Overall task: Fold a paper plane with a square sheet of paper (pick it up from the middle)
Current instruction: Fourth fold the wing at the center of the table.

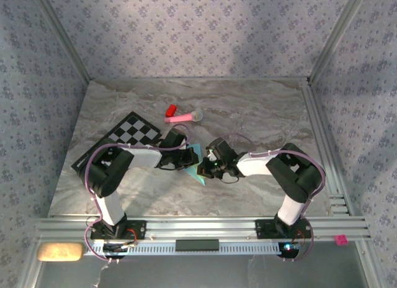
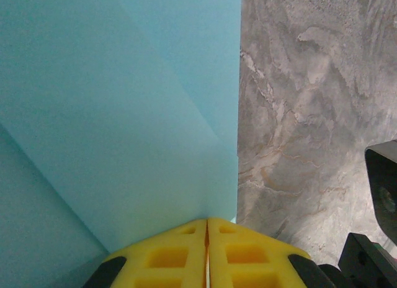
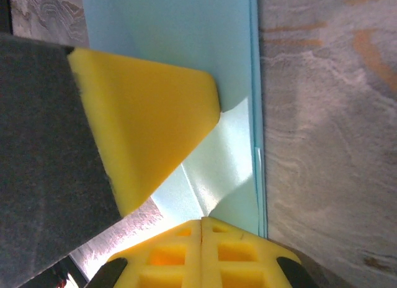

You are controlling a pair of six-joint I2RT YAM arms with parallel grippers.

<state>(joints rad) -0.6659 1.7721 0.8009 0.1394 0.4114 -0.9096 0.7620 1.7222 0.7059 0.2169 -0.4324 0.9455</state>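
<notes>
The light-blue square sheet of paper (image 1: 198, 170) is folded into layers with diagonal creases and sits between the two arms at the table's middle, one point toward the near edge. My left gripper (image 1: 186, 159) is shut on it. In the left wrist view its yellow fingertips (image 2: 208, 221) pinch the sheet (image 2: 124, 114) near its straight right edge. My right gripper (image 1: 209, 166) is shut, and its tips (image 3: 203, 221) touch the paper (image 3: 229, 145) where a crease ends, with nothing seen between them. The left gripper's yellow finger (image 3: 149, 120) lies across the sheet.
A black-and-white checkered mat (image 1: 127, 136) lies at the left, partly under the left arm. A pink stick toy (image 1: 184, 117) and a small red piece (image 1: 170, 109) lie behind the grippers. Aluminium rails (image 1: 198, 226) border the near edge and the right side. Bare marble table (image 2: 310, 114) lies to the right.
</notes>
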